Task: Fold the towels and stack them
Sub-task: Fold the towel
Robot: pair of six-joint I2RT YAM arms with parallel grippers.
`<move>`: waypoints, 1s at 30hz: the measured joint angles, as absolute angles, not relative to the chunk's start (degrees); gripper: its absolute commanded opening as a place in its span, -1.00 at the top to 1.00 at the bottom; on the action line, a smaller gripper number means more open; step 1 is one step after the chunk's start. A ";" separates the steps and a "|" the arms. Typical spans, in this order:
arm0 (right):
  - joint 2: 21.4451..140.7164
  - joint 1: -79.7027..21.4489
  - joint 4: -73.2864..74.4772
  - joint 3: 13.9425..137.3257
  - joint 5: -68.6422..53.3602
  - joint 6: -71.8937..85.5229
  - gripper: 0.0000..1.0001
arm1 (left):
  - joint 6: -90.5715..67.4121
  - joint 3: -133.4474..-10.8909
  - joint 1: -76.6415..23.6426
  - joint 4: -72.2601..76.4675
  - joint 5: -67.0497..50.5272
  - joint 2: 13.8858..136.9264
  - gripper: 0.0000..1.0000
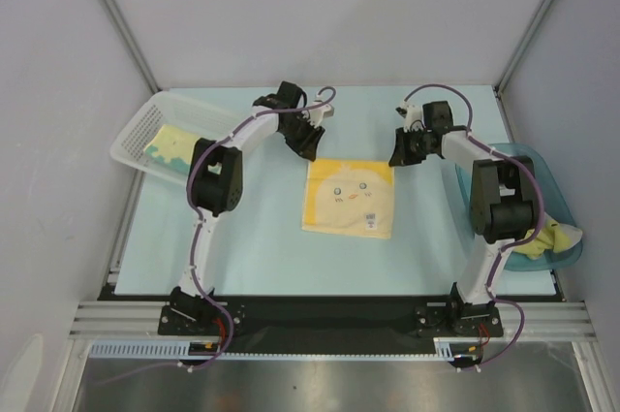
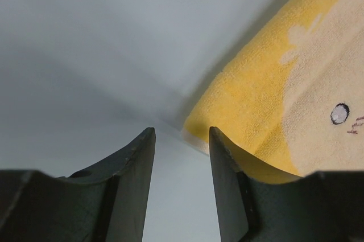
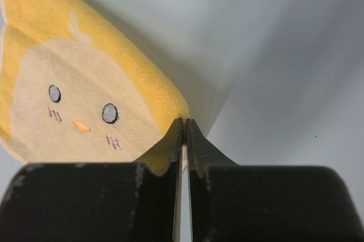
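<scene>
The pale yellow chick-face towel (image 1: 349,197) lies spread flat in the middle of the table. My left gripper (image 1: 308,148) is open at its far left corner. In the left wrist view (image 2: 182,131) that corner of the towel (image 2: 267,99) lies just beyond the right fingertip, and its tip shows between the jaws. My right gripper (image 1: 399,158) is at the far right corner. In the right wrist view (image 3: 185,121) its jaws are shut, with the corner of the towel (image 3: 85,94) pinched at the tips.
A white mesh basket (image 1: 131,136) at the far left holds a pale yellow towel (image 1: 174,145). A blue translucent tub (image 1: 542,170) at the right edge holds a crumpled olive-yellow towel (image 1: 547,237). Walls close the back and sides.
</scene>
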State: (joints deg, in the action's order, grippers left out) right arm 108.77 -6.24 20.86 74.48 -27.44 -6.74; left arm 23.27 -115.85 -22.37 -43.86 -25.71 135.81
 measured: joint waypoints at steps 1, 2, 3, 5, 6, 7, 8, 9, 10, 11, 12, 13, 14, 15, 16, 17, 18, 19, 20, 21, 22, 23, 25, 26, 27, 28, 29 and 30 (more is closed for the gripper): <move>108.79 -6.15 20.86 74.48 -27.40 -6.81 1.00 | 23.46 -116.09 -22.37 -44.14 -25.74 136.03 0.03; 108.79 -6.09 20.86 74.48 -27.40 -6.96 1.00 | 23.55 -116.42 -22.37 -44.42 -25.74 136.18 0.03; 108.84 -6.00 20.86 74.48 -27.42 -7.14 1.00 | 23.59 -116.77 -22.37 -44.56 -25.76 136.33 0.03; 108.97 -5.82 20.86 74.48 -27.42 -7.22 1.00 | 23.62 -117.23 -22.37 -44.71 -25.82 136.51 0.04; 109.01 -5.74 20.86 74.48 -27.42 -7.29 1.00 | 23.62 -117.25 -22.37 -44.80 -25.93 136.57 0.06; 109.10 -5.61 20.86 74.50 -27.42 -7.33 1.00 | 23.62 -117.25 -22.37 -44.95 -26.02 136.64 0.06; 109.19 -5.48 20.88 74.50 -27.44 -7.35 1.00 | 23.62 -117.25 -22.37 -45.17 -26.17 136.75 0.07; 109.23 -5.41 20.88 74.50 -27.42 -7.35 1.00 | 23.62 -117.27 -22.37 -45.43 -26.22 136.90 0.08; 109.30 -5.37 21.02 74.59 -27.42 -7.35 1.00 | 23.64 -117.30 -22.37 -45.65 -26.33 137.10 0.08; 109.38 -5.37 21.10 74.72 -27.42 -7.35 1.00 | 23.64 -117.36 -22.37 -45.82 -26.44 137.32 0.08; 109.43 -5.32 21.12 74.83 -27.44 -7.35 1.00 | 23.64 -117.45 -22.37 -45.95 -26.65 137.58 0.07; 109.51 -5.21 21.12 74.94 -27.44 -7.35 1.00 | 23.64 -117.51 -22.37 -46.06 -26.76 137.73 0.06; 109.58 -5.21 21.12 75.05 -27.44 -7.38 1.00 | 23.64 -117.60 -22.37 -46.26 -26.89 137.95 0.06; 109.65 -5.21 21.12 75.18 -27.44 -7.38 1.00 | 23.64 -117.84 -22.37 -46.57 -27.00 138.19 0.06; 109.75 -5.21 21.15 75.29 -27.44 -7.38 1.00 | 23.68 -118.24 -22.37 -46.89 -27.07 138.47 0.06; 109.93 -5.21 21.12 75.37 -27.44 -7.38 1.00 | 23.68 -118.69 -22.37 -47.11 -27.16 138.76 0.06; 110.08 -5.21 21.10 75.40 -27.46 -7.38 1.00 | 23.70 -119.11 -22.37 -47.31 -27.20 138.96 0.06; 110.17 -5.21 21.15 75.40 -27.44 -7.38 1.00 | 23.88 -119.74 -22.37 -47.64 -27.24 139.26 0.06; 110.28 -5.21 21.15 75.40 -27.44 -7.38 1.00 | 23.99 -120.38 -22.39 -47.81 -27.27 139.55 0.07; 110.34 -5.21 21.15 75.42 -27.46 -7.38 1.00 | 24.01 -120.97 -22.39 -47.97 -27.27 139.79 0.08; 110.39 -5.21 21.15 75.44 -27.46 -7.40 1.00 | 24.03 -121.54 -22.46 -48.16 -27.27 140.00 0.08; 110.48 -5.21 21.15 75.48 -27.46 -7.42 1.00 | 24.03 -121.95 -22.48 -48.25 -27.27 140.18 0.09; 110.69 -5.21 21.12 75.59 -27.46 -7.53 1.00 | 24.03 -122.65 -22.50 -48.64 -27.27 140.53 0.12; 110.85 -5.21 21.15 75.66 -27.44 -7.57 1.00 | 24.05 -122.93 -22.52 -48.88 -27.29 140.75 0.15; 111.02 -5.21 21.15 75.68 -27.46 -7.57 1.00 | 24.05 -123.24 -22.57 -49.21 -27.35 140.99 0.17; 111.11 -5.21 21.19 75.68 -27.46 -7.60 1.00 | 24.12 -123.52 -22.61 -49.54 -27.38 141.27 0.18; 111.20 -5.19 21.30 75.68 -27.46 -7.60 1.00 | 24.12 -123.68 -22.65 -49.93 -27.35 141.47 0.19; 111.22 -5.17 21.39 75.70 -27.46 -7.60 1.00 | 24.14 -123.76 -22.70 -50.37 -27.40 141.69 0.18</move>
